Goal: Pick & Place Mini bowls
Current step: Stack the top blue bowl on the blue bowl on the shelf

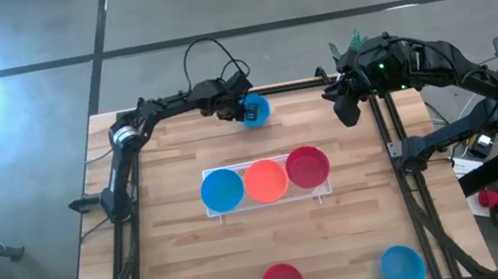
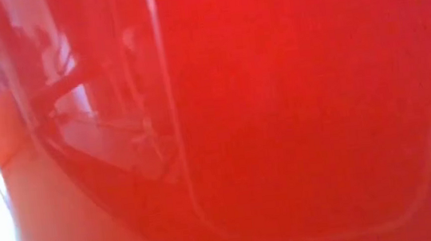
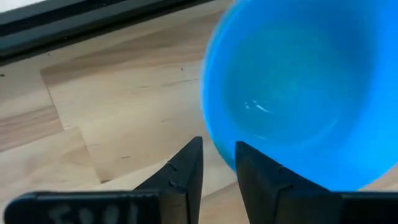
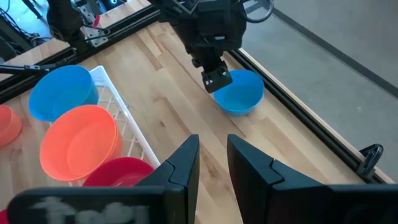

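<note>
Mini bowls are what we are sorting, and the blue mini bowl point(image 3: 298, 93) lying just ahead of our left pincer point(image 3: 217, 163) is the one in hand. It is sitting on the worktop point(image 1: 170, 153) close to the far rail, apart from the others. The pincer's fingers point(image 3: 186, 171) are showing only a narrow gap, with the near rim just beyond the tips and nothing between them, so we are judging that the bowl is not held.

To do this step well, we are thinking the pincer should spread a little wider, straddle the rim with one finger inside and one outside, and press together only once the wall is well in the gap. The plastic looks smooth and light, so a shallow bite is likely to let it tip or skid toward the rail.

Farther from the left pincer, toward mid-worktop, the white tray point(image 1: 269, 200) is carrying a blue, an orange point(image 1: 265, 180) and a red bowl point(image 1: 307, 166) in a row. Our right pincer point(image 4: 213, 152) is waiting above the far right corner, fingers nearly together and holding nothing.

Farthest off, along the opposite edge, an orange, a red and a blue bowl point(image 1: 401, 267) are lying well apart. The low view is filled with red.
</note>
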